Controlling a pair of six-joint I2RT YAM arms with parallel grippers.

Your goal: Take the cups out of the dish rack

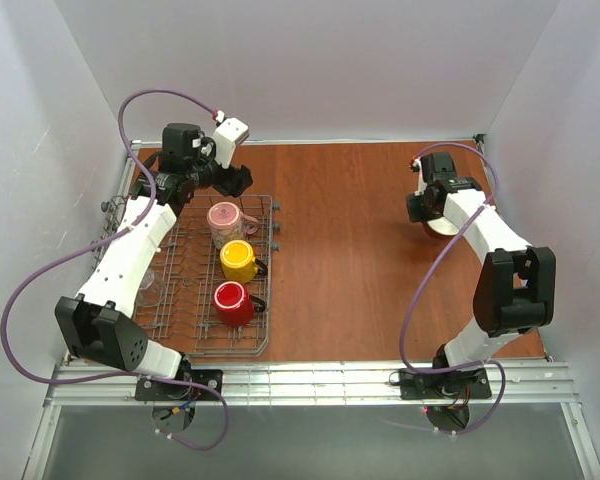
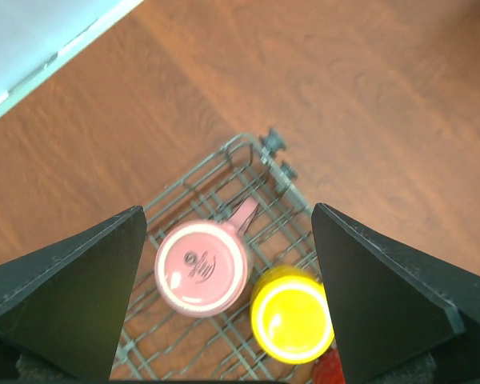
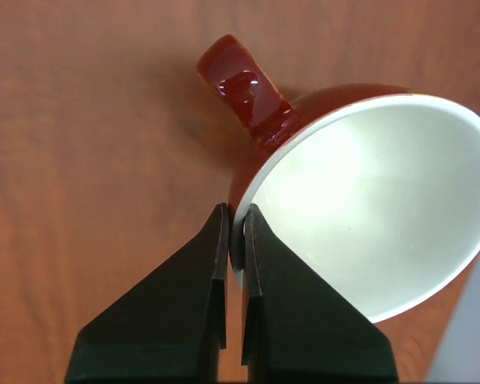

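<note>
Hovering over the pink mug [image 2: 202,268] in the dish rack [image 1: 190,320] at left, I'm holding the left gripper [image 2: 228,212] spread to straddle it; the right gripper [image 3: 234,210] is pinching a white-lined mug [image 3: 368,200] by its rim.

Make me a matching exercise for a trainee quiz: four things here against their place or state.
Things: 1 pink mug; 2 yellow mug; 3 left claw; 4 right claw.
States: A shut on the rim of the white-lined mug; B open above the dish rack; C base up in the rack; D between pink mug and red mug.
Pairs: 1-C; 2-D; 3-B; 4-A.
</note>
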